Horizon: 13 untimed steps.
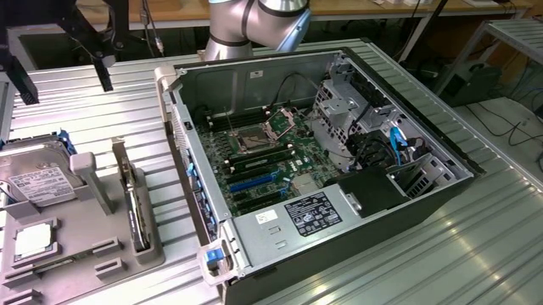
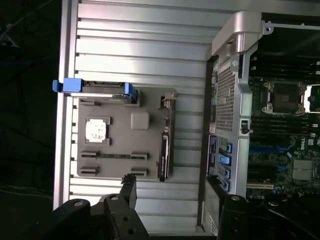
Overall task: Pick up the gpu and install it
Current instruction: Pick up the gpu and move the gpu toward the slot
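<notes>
Task is sitting at the very start, by my read: nothing picked, nothing installed. The gpu (image 1: 137,206) is standing on its edge in a slot of the grey tray (image 1: 81,244), lower left of the exterior view, w/ its metal bracket end pointing toward the upper part of the frame. It's lying just beside the open PC case (image 1: 407,210) but apart from it, w/ a strip of ribbed metal table (image 1: 475,254) showing between them. On the same tray the hard drive (image 1: 38,181) and the processor chip (image 1: 34,238) are resting further toward the left edge. Inside the case, the motherboard (image 1: 263,165) is lying exposed and the blue expansion slots (image 1: 250,184) are looking empty, so both the grasp and the seating are left to do.

The arm (image 1: 254,25) is rising from behind the case at top centre and reaching over toward the upper left corner. The gripper (image 2: 171,182) is hanging well above the tray, pointing down, holding nothing and touching nothing. Its fingers (image 1: 105,70) are standing spread wide; in the wrist view the gpu is showing in the gap between the tips, far below them.
</notes>
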Tool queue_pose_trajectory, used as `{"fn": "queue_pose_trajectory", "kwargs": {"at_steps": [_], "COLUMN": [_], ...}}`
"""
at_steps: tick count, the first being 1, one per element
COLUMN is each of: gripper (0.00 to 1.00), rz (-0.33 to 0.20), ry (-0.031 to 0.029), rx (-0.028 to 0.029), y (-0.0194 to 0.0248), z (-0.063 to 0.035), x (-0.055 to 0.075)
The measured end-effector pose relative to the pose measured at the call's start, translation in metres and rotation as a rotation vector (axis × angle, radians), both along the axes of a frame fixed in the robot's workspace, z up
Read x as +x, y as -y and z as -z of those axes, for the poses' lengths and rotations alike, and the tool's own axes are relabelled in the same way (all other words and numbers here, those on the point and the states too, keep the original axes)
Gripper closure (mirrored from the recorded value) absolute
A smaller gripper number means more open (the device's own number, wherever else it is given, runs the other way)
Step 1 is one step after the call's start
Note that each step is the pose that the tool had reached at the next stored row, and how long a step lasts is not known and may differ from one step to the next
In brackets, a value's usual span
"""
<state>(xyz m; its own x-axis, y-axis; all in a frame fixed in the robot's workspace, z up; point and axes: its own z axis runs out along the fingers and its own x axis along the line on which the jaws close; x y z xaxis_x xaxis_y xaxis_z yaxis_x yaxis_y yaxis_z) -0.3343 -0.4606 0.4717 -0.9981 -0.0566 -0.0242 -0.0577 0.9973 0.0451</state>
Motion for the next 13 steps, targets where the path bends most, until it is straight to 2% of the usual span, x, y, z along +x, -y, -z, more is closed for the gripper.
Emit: {"fn": "queue_pose_trajectory", "kwargs": {"at_steps": [2,11,13], "gripper": [0.34,0.34,0.34], "rz": [0.000,-0.002,-0.002], "ry": [0.0001,0.0000,0.0000], "rx": [0.0001,0.0000,-0.0001], "y": [0.0024,0.0024,0.0007], "z": [0.0037,0.0225,0.0273], "x": [0.000,0.000,0.000]}}
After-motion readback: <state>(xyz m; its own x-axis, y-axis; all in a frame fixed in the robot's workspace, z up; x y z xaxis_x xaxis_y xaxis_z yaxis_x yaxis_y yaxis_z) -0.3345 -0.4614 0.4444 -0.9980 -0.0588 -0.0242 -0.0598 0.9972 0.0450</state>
